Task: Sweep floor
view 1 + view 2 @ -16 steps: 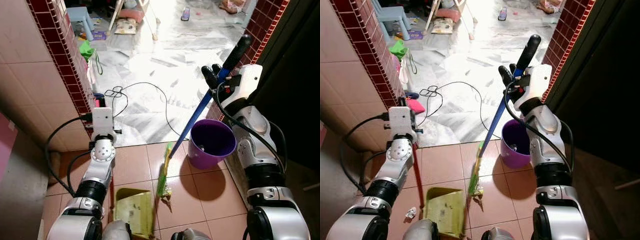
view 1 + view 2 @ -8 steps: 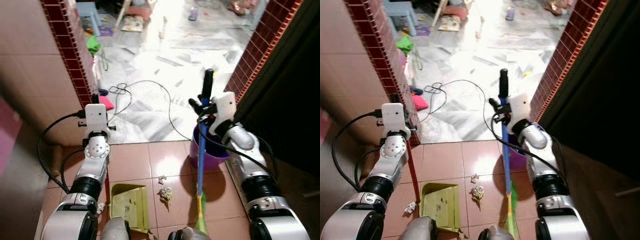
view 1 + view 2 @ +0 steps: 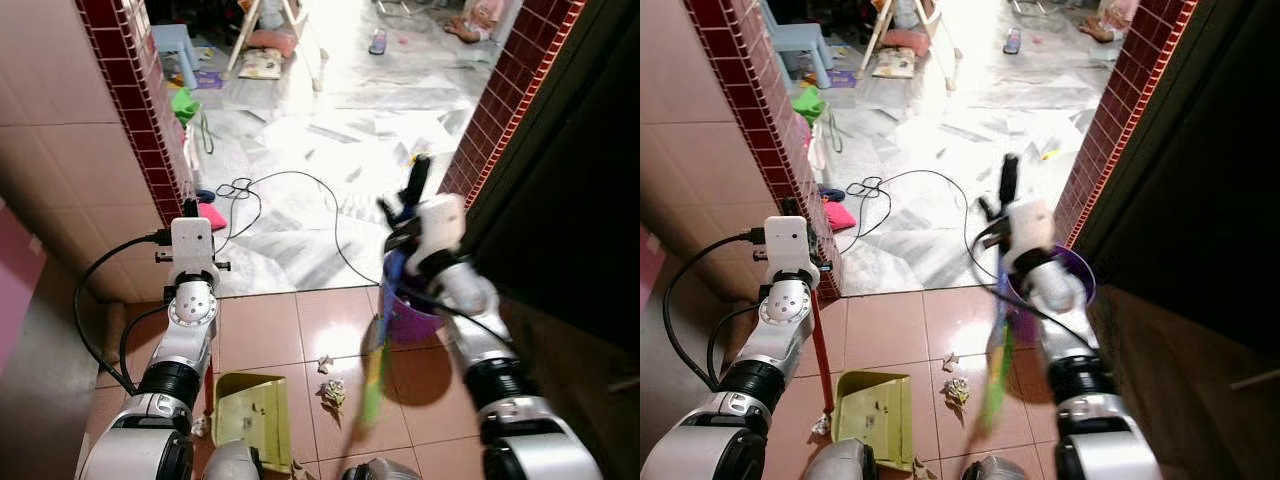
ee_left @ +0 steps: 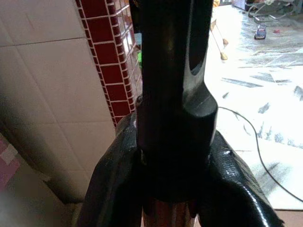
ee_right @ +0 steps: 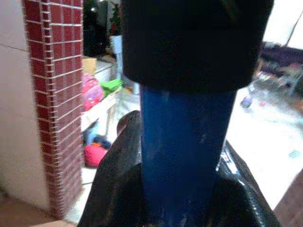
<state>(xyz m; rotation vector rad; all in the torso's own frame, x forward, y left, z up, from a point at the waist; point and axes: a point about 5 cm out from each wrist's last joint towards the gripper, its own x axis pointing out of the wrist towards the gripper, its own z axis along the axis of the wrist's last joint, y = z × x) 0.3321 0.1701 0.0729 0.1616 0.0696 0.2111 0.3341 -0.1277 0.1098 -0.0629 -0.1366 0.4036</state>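
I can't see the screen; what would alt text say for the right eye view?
The right gripper holds a blue broom beside a purple bucket, near crumpled litter on terracotta tiles. The left gripper holds a red-handled green dustpan.

Near floor: I see terracotta tiles (image 3: 255,325).
Far floor: glossy white marble (image 3: 330,130), brightly lit.
Walls: beige tiles (image 3: 60,150) edged with red brick trim (image 3: 140,110).
Clutter: black cable (image 3: 300,185), blue stool (image 3: 180,45).

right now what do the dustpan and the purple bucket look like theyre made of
Dustpan: likely moulded plastic, matte yellow-green, thin flat tray with a raised rim, dirt-speckled. Purple bucket: probably plastic too, smooth and slightly glossy, uniform colour with a rolled rim.
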